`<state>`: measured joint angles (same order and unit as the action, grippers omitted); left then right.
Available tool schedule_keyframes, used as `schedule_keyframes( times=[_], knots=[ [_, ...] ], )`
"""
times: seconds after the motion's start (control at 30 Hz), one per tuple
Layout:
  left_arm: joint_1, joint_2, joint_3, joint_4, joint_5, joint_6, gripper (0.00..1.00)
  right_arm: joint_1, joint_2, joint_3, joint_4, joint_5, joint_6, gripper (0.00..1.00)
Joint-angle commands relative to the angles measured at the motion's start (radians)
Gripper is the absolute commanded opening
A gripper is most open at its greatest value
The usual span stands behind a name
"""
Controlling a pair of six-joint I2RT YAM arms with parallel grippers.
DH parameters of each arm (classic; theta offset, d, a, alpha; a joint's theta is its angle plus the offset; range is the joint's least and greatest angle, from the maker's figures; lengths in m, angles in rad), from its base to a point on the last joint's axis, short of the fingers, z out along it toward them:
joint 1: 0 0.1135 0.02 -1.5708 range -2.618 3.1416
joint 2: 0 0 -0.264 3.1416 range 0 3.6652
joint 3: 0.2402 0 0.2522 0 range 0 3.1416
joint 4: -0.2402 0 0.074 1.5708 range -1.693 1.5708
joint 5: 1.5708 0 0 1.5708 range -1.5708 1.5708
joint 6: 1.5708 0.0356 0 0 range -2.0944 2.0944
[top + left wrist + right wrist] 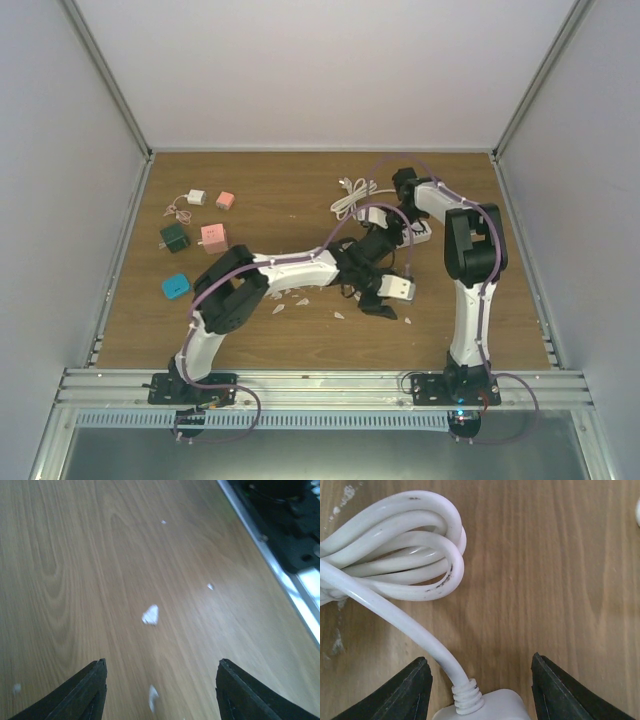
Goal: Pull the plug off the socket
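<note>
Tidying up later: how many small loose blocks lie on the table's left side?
5: white block, salmon block at the back; green block, pink block in the middle; teal block nearest. Arms may hide others.

A robotics lab test cell: a wood-grain table (300, 345) is boxed in along its far, left and right edges by plain pale panels (320, 70) held in aluminium posts (105, 75). Along the near edge runs an aluminium rail (320, 383), with the left arm's base (190, 388) and the right arm's base (455, 385) bolted to it, and a slotted cable duct (320, 420) just outside the rail
</note>
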<state>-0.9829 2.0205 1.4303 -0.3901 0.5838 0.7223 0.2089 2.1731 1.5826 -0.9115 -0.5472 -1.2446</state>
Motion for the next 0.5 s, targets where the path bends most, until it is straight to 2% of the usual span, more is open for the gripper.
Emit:
schedule_keyframes(
  times=[0.0,0.1,0.2,0.33,0.47],
  knots=[
    [-0.016,0.126,0.142,-0.011,-0.057,-0.075,0.60,-0.062,0.051,-0.014,-0.004,0.036,0.038,0.39],
    [-0.008,0.146,0.140,-0.047,-0.128,-0.056,0.58,-0.094,0.043,-0.026,-0.006,0.033,0.028,0.39],
    [0.031,0.090,0.048,-0.031,-0.163,-0.041,0.58,-0.122,0.022,-0.057,0.002,0.036,-0.001,0.39],
    [0.137,0.027,-0.031,-0.038,-0.159,-0.060,0.58,-0.151,-0.003,-0.100,0.023,0.047,-0.039,0.39],
    [0.237,0.011,-0.040,-0.038,-0.142,-0.094,0.58,-0.164,-0.011,-0.118,0.016,0.054,-0.062,0.40]
  ],
)
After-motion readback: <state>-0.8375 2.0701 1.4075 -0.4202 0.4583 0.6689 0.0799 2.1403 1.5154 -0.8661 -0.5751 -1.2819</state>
